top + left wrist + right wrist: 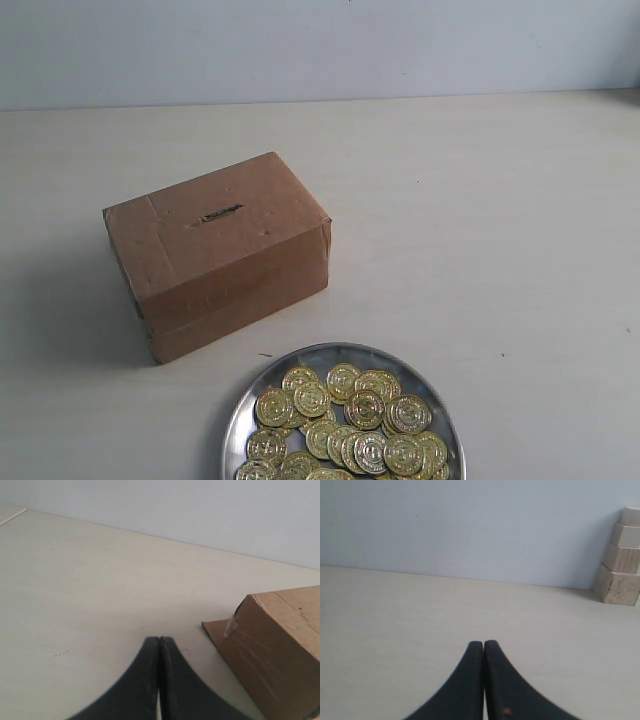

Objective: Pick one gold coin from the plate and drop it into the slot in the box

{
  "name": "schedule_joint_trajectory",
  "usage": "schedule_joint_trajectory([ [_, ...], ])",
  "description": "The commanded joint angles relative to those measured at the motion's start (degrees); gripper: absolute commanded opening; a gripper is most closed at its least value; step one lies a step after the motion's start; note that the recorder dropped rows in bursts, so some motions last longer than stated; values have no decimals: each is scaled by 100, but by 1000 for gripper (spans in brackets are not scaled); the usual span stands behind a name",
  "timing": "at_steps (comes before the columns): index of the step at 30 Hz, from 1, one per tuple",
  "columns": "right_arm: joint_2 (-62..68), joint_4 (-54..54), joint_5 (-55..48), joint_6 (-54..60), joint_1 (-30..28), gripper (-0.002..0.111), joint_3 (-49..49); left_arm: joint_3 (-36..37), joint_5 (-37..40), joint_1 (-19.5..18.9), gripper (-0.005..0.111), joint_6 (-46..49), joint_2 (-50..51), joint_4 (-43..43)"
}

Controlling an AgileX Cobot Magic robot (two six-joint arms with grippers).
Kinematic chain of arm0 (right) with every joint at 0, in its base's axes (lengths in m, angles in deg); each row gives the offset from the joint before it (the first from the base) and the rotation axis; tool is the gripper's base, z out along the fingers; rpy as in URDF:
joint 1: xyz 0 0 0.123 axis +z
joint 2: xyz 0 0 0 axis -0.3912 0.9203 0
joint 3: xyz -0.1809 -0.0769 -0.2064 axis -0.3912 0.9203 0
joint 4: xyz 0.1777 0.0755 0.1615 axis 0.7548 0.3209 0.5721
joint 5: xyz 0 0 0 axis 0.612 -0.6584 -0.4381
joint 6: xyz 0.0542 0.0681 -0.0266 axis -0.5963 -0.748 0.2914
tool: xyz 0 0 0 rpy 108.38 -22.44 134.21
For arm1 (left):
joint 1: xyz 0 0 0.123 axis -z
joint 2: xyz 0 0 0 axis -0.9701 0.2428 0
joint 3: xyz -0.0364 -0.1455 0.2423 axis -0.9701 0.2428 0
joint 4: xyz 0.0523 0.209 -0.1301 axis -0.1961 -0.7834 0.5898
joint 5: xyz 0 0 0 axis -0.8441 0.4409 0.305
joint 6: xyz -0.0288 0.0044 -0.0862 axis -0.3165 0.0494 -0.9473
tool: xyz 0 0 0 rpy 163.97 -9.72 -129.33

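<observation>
A brown cardboard box [222, 250] sits left of centre in the exterior view, with a short dark slot [219, 213] in its top face. In front of it a round silver plate [320, 358] holds several gold coins [346, 425]. Neither gripper shows in the exterior view. In the left wrist view my left gripper [159, 639] is shut and empty over bare table, with a corner of the box [272, 650] off to one side. My right gripper [483, 642] is shut too, holding nothing, and faces bare table and wall.
The table [480, 220] is pale and wooden, backed by a plain light wall [320, 45]. A stack of pale wooden blocks [620, 562] stands against the wall in the right wrist view.
</observation>
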Motion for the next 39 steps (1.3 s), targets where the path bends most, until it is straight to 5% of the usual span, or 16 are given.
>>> schedule_joint_trajectory([
  [1, -28, -17, 94, -34, -19, 0, 28, 19, -30, 23, 0, -12, -26, 46],
  [27, -28, 790, 711, -523, -19, 0, 28, 19, -30, 23, 0, -12, -26, 46],
  [39, -28, 1042, 1800, -2260, -19, 0, 28, 19, -30, 23, 0, -12, -26, 46],
])
